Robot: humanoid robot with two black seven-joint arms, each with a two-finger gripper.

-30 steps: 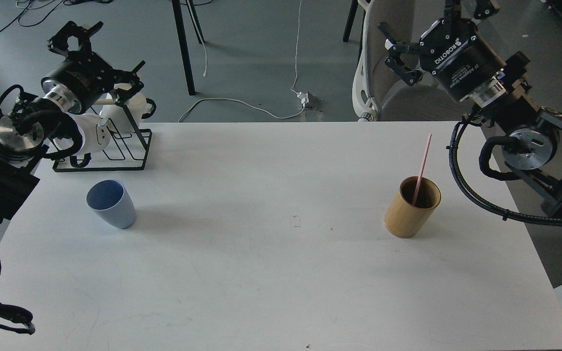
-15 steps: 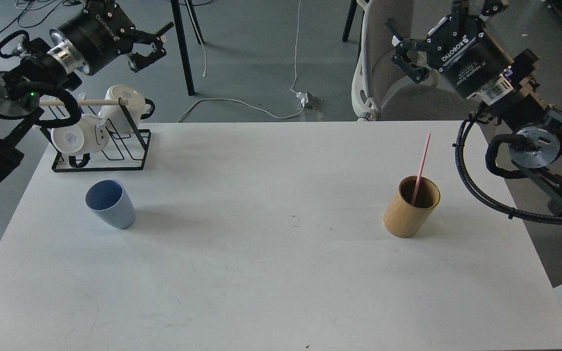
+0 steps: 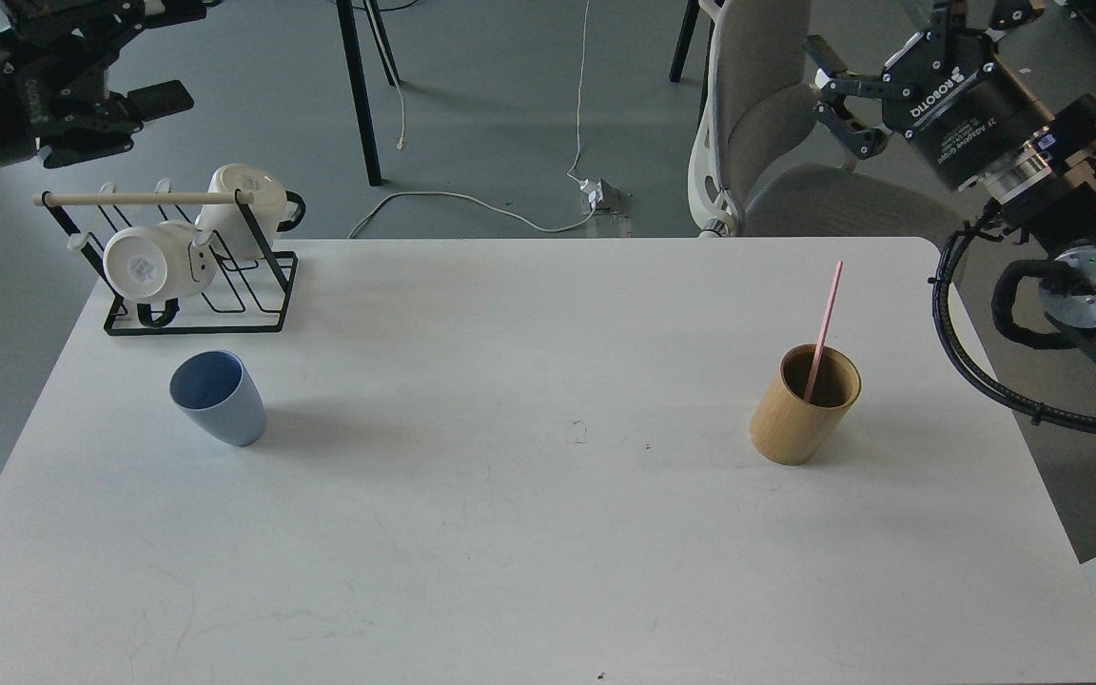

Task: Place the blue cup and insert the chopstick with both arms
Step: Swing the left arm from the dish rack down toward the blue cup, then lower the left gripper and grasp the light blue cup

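A blue cup (image 3: 217, 398) stands upright on the left of the white table (image 3: 529, 533). A bamboo-coloured cup (image 3: 803, 404) stands on the right with one pink chopstick (image 3: 824, 323) leaning in it. My left gripper (image 3: 163, 52) is open and empty, high at the far left corner, well behind and above the blue cup. My right gripper (image 3: 835, 93) is open and empty, high beyond the table's back right, above and behind the bamboo cup.
A black wire rack (image 3: 196, 285) with a wooden bar and two white mugs (image 3: 150, 266) stands at the back left, just behind the blue cup. A grey chair (image 3: 762, 143) and cables lie on the floor behind the table.
My left arm has swung up and to the left, away from the rack. My right arm has moved to the right. The cups and the chopstick have not moved.
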